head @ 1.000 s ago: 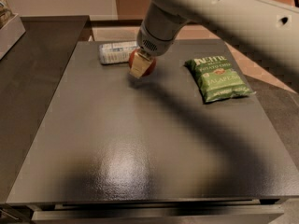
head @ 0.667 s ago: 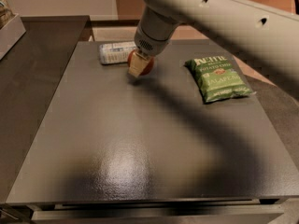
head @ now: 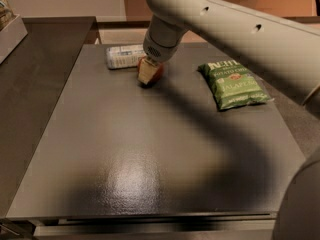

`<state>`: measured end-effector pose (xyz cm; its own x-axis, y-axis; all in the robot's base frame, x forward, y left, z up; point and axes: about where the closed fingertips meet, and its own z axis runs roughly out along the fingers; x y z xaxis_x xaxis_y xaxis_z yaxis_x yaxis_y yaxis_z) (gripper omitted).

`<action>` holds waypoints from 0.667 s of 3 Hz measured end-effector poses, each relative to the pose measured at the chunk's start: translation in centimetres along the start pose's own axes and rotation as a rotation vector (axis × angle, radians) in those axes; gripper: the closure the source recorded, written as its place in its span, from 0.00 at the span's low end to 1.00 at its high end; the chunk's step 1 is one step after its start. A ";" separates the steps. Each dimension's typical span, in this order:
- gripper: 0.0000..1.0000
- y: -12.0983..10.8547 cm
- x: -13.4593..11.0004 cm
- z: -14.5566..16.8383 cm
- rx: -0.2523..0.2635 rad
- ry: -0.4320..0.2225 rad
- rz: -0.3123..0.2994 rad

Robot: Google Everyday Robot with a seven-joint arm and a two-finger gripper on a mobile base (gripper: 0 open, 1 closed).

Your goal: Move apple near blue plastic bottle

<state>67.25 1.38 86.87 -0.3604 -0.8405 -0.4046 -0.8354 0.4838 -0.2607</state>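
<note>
I see the small round red apple low at the dark table, in my opening hand, just beside the blue-labelled clear plastic bottle lying on its side. I judge the move nearly done: the release is under way. The green chip bag reads "Jalapeño"; the bottle's label I cannot read.

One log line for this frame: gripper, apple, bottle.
gripper: far end of table, right of blue plastic bottle | jaws: opening around apple | apple: low, close beside bottle | green chip bag: right, apart
</note>
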 end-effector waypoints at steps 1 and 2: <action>0.36 -0.5 0.0 0.7 0.006 0.000 0.010; 0.13 -0.4 0.0 0.8 0.004 0.001 0.009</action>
<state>67.97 1.39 86.27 -0.3684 -0.8365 -0.4057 -0.8307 0.4921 -0.2603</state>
